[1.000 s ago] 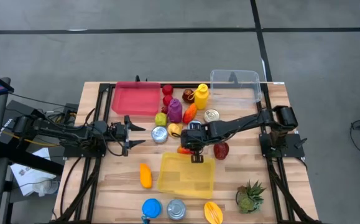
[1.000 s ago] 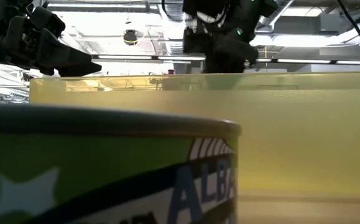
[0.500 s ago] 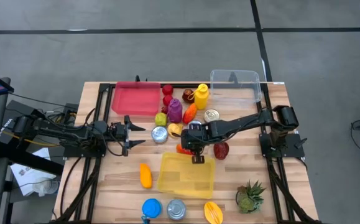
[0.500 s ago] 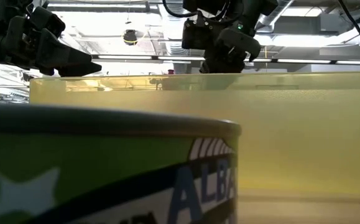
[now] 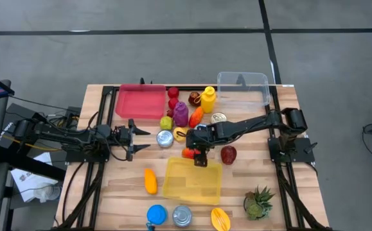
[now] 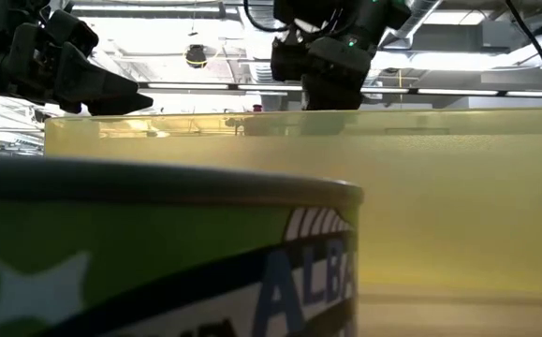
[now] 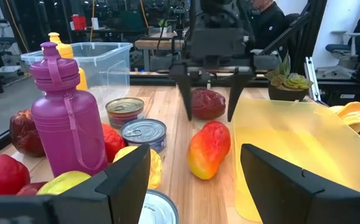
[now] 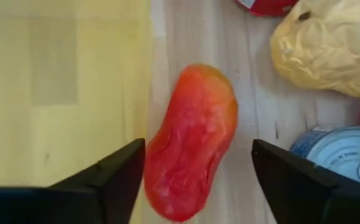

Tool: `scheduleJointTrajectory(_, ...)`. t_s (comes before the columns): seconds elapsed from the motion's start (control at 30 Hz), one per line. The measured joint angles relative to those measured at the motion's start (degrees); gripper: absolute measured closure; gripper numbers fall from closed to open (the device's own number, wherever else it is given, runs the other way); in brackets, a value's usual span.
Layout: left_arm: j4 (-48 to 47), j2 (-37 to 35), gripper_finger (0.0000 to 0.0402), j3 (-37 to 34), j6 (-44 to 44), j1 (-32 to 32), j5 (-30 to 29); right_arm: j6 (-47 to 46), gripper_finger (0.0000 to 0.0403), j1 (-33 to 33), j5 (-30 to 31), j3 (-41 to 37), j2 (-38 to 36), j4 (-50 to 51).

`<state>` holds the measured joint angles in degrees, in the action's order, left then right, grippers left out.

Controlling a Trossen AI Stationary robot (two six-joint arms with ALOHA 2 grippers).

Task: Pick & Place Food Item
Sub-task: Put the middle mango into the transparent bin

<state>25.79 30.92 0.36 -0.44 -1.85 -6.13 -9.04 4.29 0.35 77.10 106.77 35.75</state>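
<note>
right tool [image 8: 192,180] | now spread; shifted over mango [image 8: 191,149] | left arm unchanged

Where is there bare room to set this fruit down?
Free: the shallow yellow plastic tray's floor, and bare wood between the orange fruit and the table's left edge. Crowded: around the purple bottle.

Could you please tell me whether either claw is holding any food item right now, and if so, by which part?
Nothing is held. The right claw stands open above the red-orange mango; the left claw is open too.
</note>
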Motion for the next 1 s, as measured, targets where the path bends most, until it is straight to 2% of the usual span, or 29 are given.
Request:
scheduleJointTrajectory(0.17,-0.03,0.0,0.0156,0.0,0.0,0.0,0.0,-0.51,0.0089,0.47,-1.89,0.04,2.29,-2.58)
scheduleJointTrajectory(0.43,-0.02,0.0,0.0156,0.0,-0.01,-0.02,0.02,-1.34,0.0092,0.36,-1.56,0.21,6.8,-3.97)
scheduleJointTrajectory(0.6,0.25,-0.02,0.0156,0.0,-0.02,0.0,0.0,-1.12,0.0094,0.41,-0.13,0.49,9.1,-1.36)
scheduleJointTrajectory(0.73,0.16,0.01,0.0156,0.0,0.04,0.0,0.0,-0.98,0.012,0.99,4.54,2.71,10.09,2.24)
scheduleJointTrajectory(0.9,0.1,0.01,0.0156,0.0,0.15,-0.02,0.02,0.88,0.0188,2.06,8.5,5.11,10.35,5.09)
scheduleJointTrajectory(1.0,0.1,0.02,0.0156,0.0,0.15,-0.02,0.02,1.59,0.0188,2.52,8.98,6.51,10.26,6.07)
